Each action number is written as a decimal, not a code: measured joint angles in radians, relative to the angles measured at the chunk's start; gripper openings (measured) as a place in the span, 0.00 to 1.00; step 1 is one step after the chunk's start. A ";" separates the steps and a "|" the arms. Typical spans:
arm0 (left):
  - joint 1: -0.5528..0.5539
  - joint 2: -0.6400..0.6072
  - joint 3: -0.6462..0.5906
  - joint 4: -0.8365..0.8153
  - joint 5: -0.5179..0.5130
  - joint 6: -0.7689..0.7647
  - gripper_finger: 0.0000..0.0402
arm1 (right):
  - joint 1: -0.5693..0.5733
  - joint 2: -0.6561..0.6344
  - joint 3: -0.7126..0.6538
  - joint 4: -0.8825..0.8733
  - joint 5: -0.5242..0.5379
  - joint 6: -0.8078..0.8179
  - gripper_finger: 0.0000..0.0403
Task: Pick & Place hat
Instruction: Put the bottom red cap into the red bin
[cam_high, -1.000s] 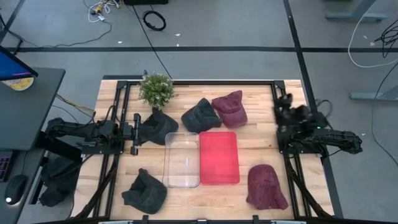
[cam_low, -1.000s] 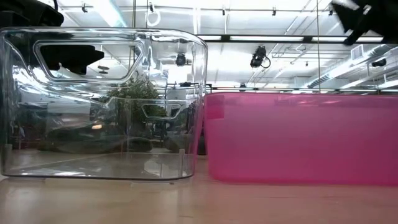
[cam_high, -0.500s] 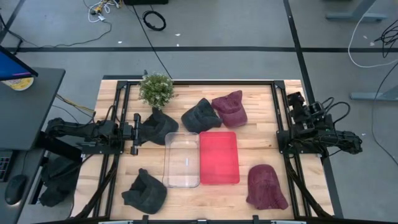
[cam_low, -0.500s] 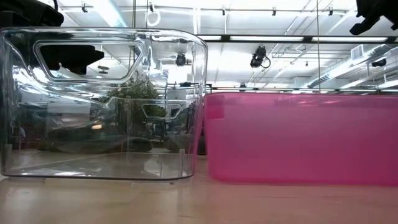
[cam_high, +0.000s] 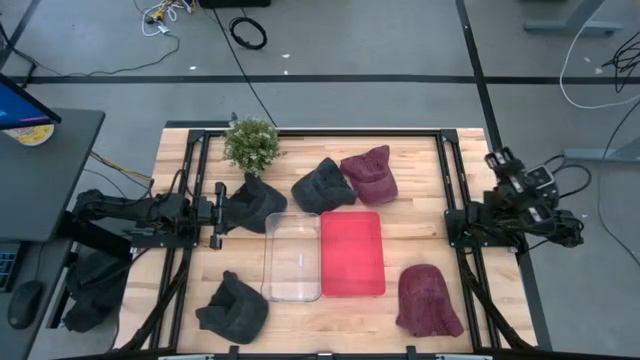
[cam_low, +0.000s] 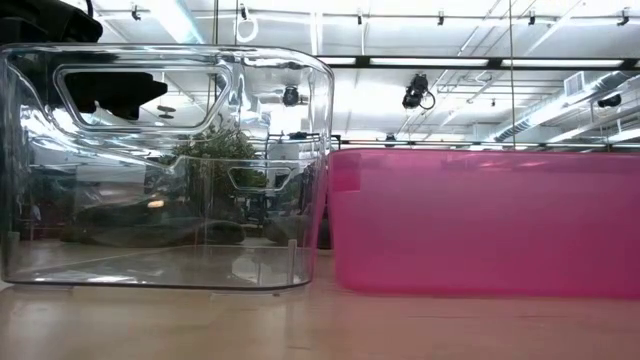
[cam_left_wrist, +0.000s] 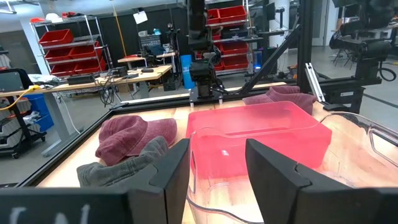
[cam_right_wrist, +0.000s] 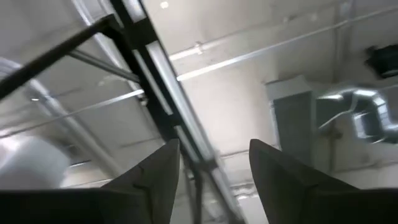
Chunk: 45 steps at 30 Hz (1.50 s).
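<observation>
Five hats on the table (cam_high: 415, 225), none held. Dark grey hat (cam_high: 256, 205) left of centre in the high view, just ahead of the left hand (cam_high: 218, 209), which sits spread open and empty, apart from the hat as far as I can tell. Second dark grey hat (cam_high: 322, 186) upper centre, touching a maroon hat (cam_high: 369, 174) on its right. Another maroon hat (cam_high: 428, 300) lower right, third dark grey hat (cam_high: 234, 307) lower left. Clear bin (cam_high: 293, 256) and pink bin (cam_high: 352, 253) side by side mid-table, touching, both with nothing in them. Potted plant (cam_high: 251, 144) at the upper left corner of the table. Right hand (cam_high: 507, 171) off the table's right edge, tipped up at the ceiling per its wrist view, fingers (cam_right_wrist: 280, 180) spread, holding nothing.
</observation>
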 joint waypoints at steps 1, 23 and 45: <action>0.000 0.000 0.000 0.000 0.000 0.000 0.40 | 0.000 0.011 0.029 -0.020 -0.042 0.019 0.49; 0.000 0.000 0.000 0.000 0.000 0.000 0.40 | 0.049 0.480 0.351 -0.151 -0.371 0.070 0.49; 0.000 0.000 0.000 0.000 0.000 0.000 0.40 | 0.392 0.799 0.705 -0.740 -0.284 -0.385 0.49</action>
